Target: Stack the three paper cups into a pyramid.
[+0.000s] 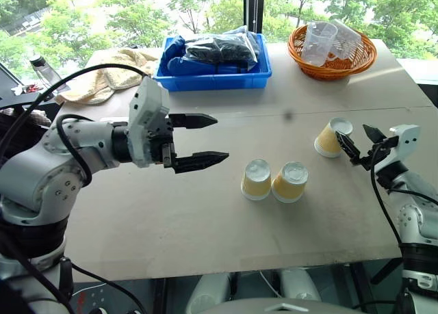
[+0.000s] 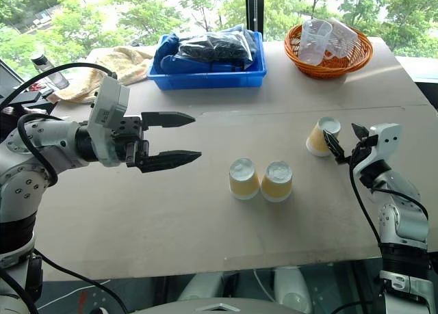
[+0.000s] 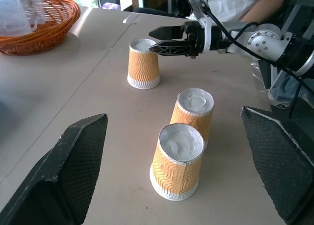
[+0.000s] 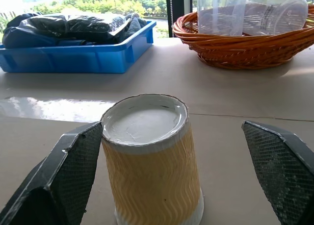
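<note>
Two paper cups (image 1: 274, 180) are seen set upside down and touching, side by side near the middle of the table (image 1: 171, 225), forming what is judged to be the pyramid's base. The third cup (image 1: 332, 137) is shown inverted and apart from the pair, toward the robot's right, so the top tier is not yet placed. The right gripper (image 1: 356, 142) is held level just beside this cup, its fingers spread wide, one finger alongside the cup's wall and nothing yet pinched. The left gripper (image 1: 198, 141) is raised above the table, well apart from the pair, its fingers likewise spread and empty. A grasp, lift and placement atop the pair are judged to remain.
</note>
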### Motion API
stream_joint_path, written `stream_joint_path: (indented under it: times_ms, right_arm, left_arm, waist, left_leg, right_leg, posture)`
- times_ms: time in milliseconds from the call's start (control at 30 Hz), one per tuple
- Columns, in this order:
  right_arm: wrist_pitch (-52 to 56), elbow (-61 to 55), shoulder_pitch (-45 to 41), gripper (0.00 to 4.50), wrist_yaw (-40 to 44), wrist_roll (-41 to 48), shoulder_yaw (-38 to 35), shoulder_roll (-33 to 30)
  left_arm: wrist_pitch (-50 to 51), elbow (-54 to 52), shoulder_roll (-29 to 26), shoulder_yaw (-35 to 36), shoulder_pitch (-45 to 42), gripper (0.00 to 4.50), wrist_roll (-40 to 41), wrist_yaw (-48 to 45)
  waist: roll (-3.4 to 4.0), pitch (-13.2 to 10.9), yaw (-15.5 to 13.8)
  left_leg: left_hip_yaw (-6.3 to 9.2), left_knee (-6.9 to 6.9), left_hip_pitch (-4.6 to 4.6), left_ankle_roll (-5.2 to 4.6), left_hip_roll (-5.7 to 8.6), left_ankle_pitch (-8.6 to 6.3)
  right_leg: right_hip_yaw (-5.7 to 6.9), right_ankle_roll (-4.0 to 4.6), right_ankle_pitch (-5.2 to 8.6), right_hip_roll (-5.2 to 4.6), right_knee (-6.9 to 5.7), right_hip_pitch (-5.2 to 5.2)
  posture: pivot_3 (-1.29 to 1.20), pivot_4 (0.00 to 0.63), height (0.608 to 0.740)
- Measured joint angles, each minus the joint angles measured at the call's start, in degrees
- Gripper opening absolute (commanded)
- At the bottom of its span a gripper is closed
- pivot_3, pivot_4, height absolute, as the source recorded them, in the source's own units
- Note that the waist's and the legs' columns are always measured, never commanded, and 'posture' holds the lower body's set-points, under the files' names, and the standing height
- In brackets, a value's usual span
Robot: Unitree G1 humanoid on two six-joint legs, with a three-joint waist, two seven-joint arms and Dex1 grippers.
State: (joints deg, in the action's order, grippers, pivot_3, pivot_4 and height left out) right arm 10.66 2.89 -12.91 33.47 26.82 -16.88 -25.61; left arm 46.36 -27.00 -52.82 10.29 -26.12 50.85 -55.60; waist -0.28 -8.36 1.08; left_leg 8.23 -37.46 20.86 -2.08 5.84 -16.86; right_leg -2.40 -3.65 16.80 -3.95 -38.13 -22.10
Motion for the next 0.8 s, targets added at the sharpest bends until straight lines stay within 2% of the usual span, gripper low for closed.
stream_joint_path:
  times_ms: [200, 633, 733, 800]
  right_arm:
    - [-1.3, 2.0, -1.0, 4.50, 2.6, -0.4, 2.0, 0.9]
    - [-4.8, 7.3, -4.6, 4.50, 1.1, -6.0, 3.4, 1.3]
    - [-5.2, 7.2, -5.2, 3.65, 1.1, -6.0, 3.5, 1.6]
    - [-5.5, 7.2, -5.2, 2.71, 1.3, -6.0, 3.6, 1.7]
  left_arm:
    - [0.5, -0.6, -0.1, 0.5, 0.9, 4.46, 0.3, 0.6]
    - [-0.3, -0.6, -0.1, 0.5, 1.6, 4.46, 0.0, 0.6]
    - [-0.6, -0.6, -0.1, 0.5, 1.8, 4.50, -0.1, 0.6]
    - [-0.9, -0.6, -0.1, 0.5, 2.3, 4.50, -0.2, 0.6]
  waist:
    - [0.01, 0.0, -0.1]
    - [0.02, 0.0, 0.1]
    - [0.01, 0.0, 0.1]
    - [0.01, 0.0, 0.1]
  left_leg:
    - [-0.01, -0.01, 0.04, 0.00, 0.00, 0.00]
    - [-0.04, 0.01, 0.08, 0.01, 0.00, 0.00]
    - [-0.04, 0.00, 0.09, 0.01, 0.00, 0.00]
    - [-0.04, 0.00, 0.09, 0.01, 0.00, 0.00]
  right_leg:
    - [0.00, 0.00, 0.00, -0.01, 0.01, -0.04]
    - [0.03, 0.00, 0.00, 0.00, -0.02, -0.13]
    - [0.03, 0.00, 0.00, 0.00, -0.01, -0.13]
    - [0.03, 0.00, 0.00, 0.00, -0.01, -0.13]
  posture:
    - [0.00, 0.150, 0.740]
    - [0.00, 0.150, 0.740]
    - [0.00, 0.150, 0.740]
    - [0.00, 0.150, 0.740]
